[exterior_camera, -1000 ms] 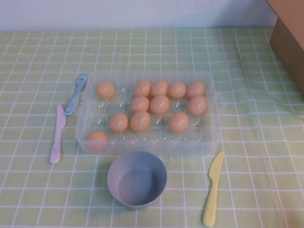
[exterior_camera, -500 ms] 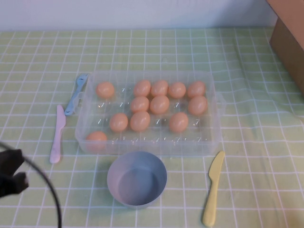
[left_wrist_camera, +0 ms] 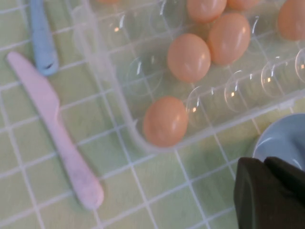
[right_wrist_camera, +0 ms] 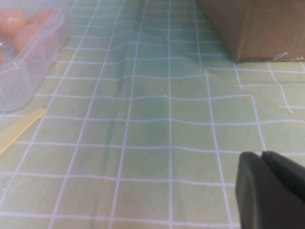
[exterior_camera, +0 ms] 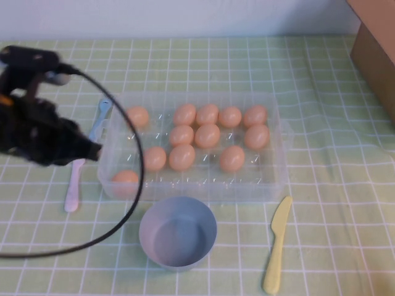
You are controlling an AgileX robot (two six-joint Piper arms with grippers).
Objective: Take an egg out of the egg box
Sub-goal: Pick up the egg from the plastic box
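The clear egg box (exterior_camera: 271, 179) lies mid-table and holds several peach-orange eggs. One egg (exterior_camera: 125, 179) sits alone in its front left corner; it also shows in the left wrist view (left_wrist_camera: 165, 121). My left gripper (exterior_camera: 91, 150) hovers just left of the box, above the pink knife, with its fingers together and empty. In the left wrist view the left gripper (left_wrist_camera: 264, 162) sits beside the bowl's rim. My right gripper (right_wrist_camera: 261, 155) is out of the high view. It is shut and empty over bare cloth, right of the box (right_wrist_camera: 28, 71).
A grey-blue bowl (exterior_camera: 178, 231) stands in front of the box. A pink knife (exterior_camera: 74, 185) and a blue fork (exterior_camera: 102, 114) lie to its left, a yellow knife (exterior_camera: 276, 246) at front right. A cardboard box (exterior_camera: 376, 55) stands at the far right. My left arm's cable loops over the box's left end.
My left arm has come into view from the lower left and moved up and right to the box's left side. The eggs and the box have not moved.
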